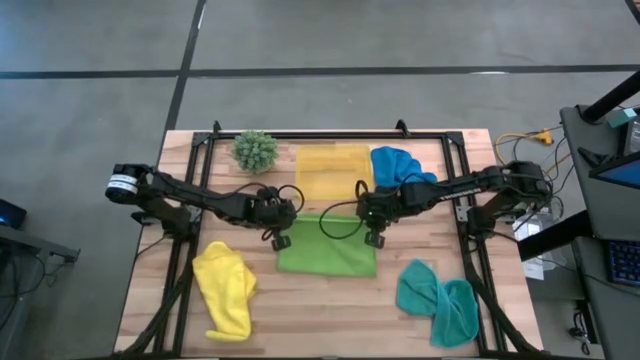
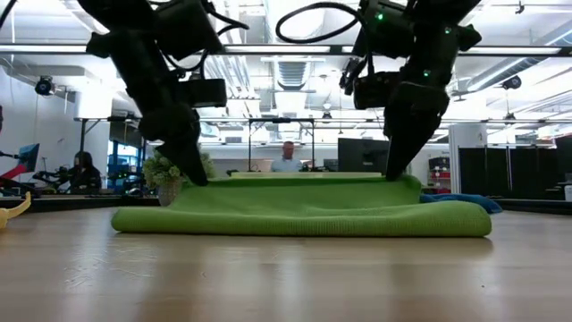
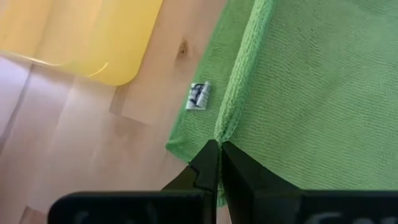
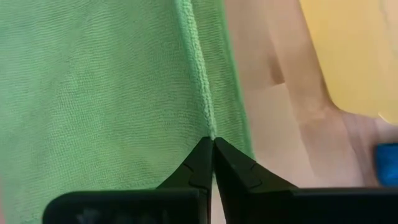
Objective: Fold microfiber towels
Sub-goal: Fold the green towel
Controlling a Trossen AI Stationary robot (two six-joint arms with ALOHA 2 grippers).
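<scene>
The lime green towel (image 1: 326, 255) lies doubled at the table's middle, its rounded fold (image 2: 304, 224) toward the near edge. My left gripper (image 1: 281, 240) is shut on the upper layer's left end and my right gripper (image 1: 374, 238) on its right end. In the wrist views the lower layer with its white tag (image 3: 199, 96) shows beyond the held hem. The yellow towel (image 1: 225, 290) lies crumpled at the near left, the teal towel (image 1: 438, 300) at the near right, and the blue towel (image 1: 398, 165) at the far right. My left gripper (image 3: 219, 144) pinches the upper layer's hemmed edge (image 3: 227, 121) near its left corner between both fingertips. It comes steeply from above, slanting in from the left. The edge is raised slightly and the rest lies on the lower layer. My right gripper (image 4: 211, 140) pinches the same hemmed edge (image 4: 204, 118) near its right end between both fingertips, steeply from above and slanting in from the right. The layer slopes down from the fingers (image 2: 393, 174) onto the lower layer.
A yellow tray (image 1: 334, 170) sits just beyond the green towel, with a spiky green plant (image 1: 256, 150) to its left. Bare wood shows along the near edge between the yellow and teal towels. People sit in the room behind the table.
</scene>
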